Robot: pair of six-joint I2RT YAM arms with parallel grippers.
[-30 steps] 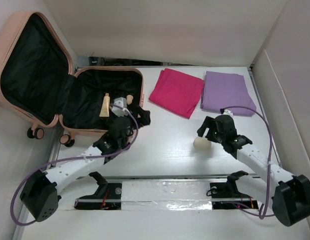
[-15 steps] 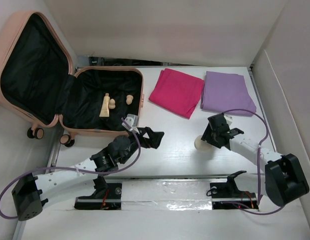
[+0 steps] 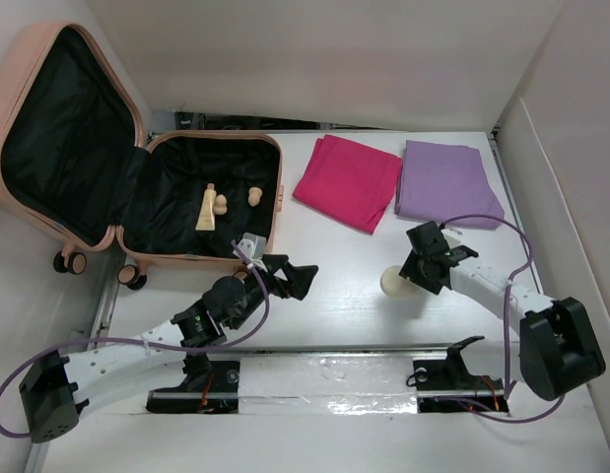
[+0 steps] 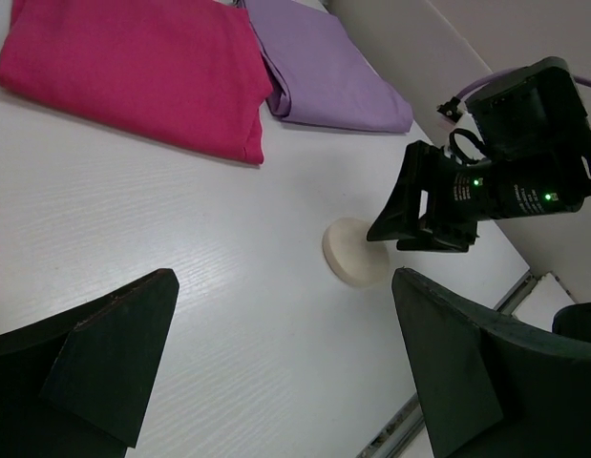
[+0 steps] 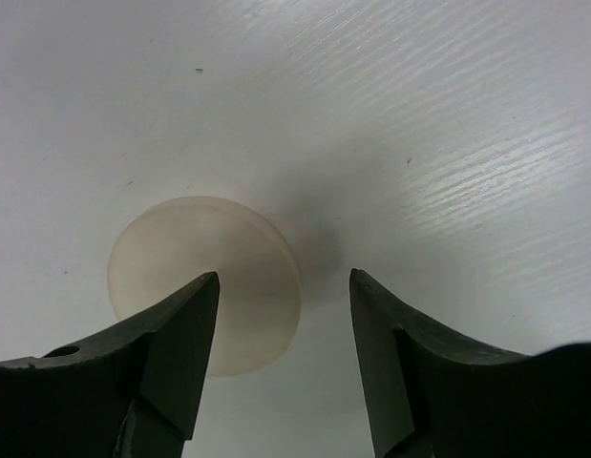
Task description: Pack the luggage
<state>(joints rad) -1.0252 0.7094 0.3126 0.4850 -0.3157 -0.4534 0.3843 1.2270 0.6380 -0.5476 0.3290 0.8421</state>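
The peach-pink luggage point(image 3: 280, 192) lies open at the far left, its lid leaning back. On its black lining lie a cream tube point(image 3: 205, 207) and two beige sponges point(image 3: 222, 205). My left gripper point(image 3: 291, 277) is open and empty over the table, right of the luggage's front corner; in the left wrist view point(image 4: 281, 286) its jaws stand wide apart. My right gripper point(image 3: 415, 267) is open, low over a cream round disc point(image 3: 393, 283). In the right wrist view the gripper point(image 5: 284, 276) has one finger over the disc point(image 5: 204, 277) and the other beside it.
A folded pink cloth point(image 3: 349, 180) and a folded purple cloth point(image 3: 447, 182) lie side by side at the back of the table; both also show in the left wrist view, pink point(image 4: 133, 72) and purple point(image 4: 324, 81). White walls close in both sides.
My left gripper has come out of the luggage and swung right over the table, empty. My right gripper has shifted slightly and stays at the disc.
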